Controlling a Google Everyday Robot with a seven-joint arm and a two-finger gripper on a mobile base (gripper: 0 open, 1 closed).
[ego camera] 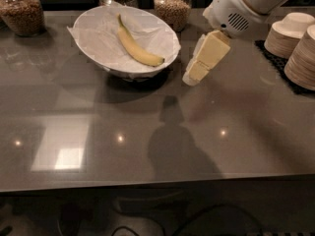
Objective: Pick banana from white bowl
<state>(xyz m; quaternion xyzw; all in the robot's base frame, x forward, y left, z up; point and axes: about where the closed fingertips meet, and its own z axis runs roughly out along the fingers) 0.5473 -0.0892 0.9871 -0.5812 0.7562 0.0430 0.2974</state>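
Slim curved yellow banana [136,47] lies loose in the paper-lined white oval bowl [93,43], free to grasp. The cream gripper [191,76] hovers empty just beside the bowl, above the grey surface [147,151]. Its opening cannot be told.

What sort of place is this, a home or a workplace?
Probably an office or café snack counter: jars of dry food stand at the back of the grey counter, stacks of paper bowls at the right. The gripper hangs above the counter, just right of the white bowl with the banana.
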